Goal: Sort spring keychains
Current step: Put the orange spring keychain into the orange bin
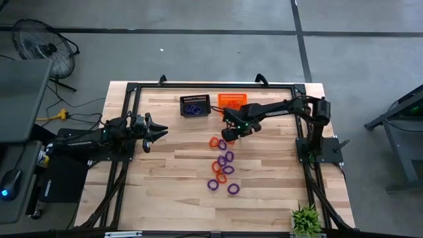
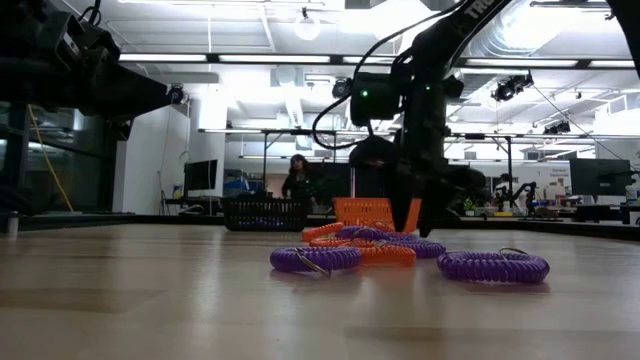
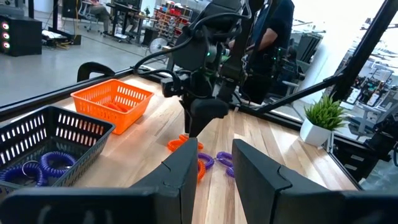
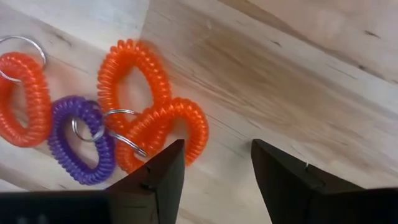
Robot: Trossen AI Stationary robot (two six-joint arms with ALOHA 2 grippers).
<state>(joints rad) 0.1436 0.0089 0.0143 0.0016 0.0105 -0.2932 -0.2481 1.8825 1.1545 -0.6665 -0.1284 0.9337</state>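
Note:
Several purple and orange spring keychains [image 1: 223, 165] lie loose on the table's middle, seen close up as a spring keychain pile [image 2: 375, 250]. My right gripper [image 1: 231, 134] hangs open, pointing down over the pile's far end. In the right wrist view, the right gripper [image 4: 214, 155] has an orange keychain [image 4: 165, 134] just beside one finger, with a purple keychain [image 4: 81, 140] and further orange ones next to it. The black basket [image 1: 195, 106] holds purple keychains [image 3: 53, 163]. The orange basket [image 1: 231, 100] stands beside it. My left gripper [image 1: 155, 130] waits open at the table's left.
Both baskets stand at the table's far edge, just behind the right gripper. A black frame rail [image 1: 211, 84] runs around the table. A small potted plant [image 1: 306, 219] sits at the near right corner. Bare wood lies between the left gripper and the pile. A person [image 2: 297, 175] is far behind the table.

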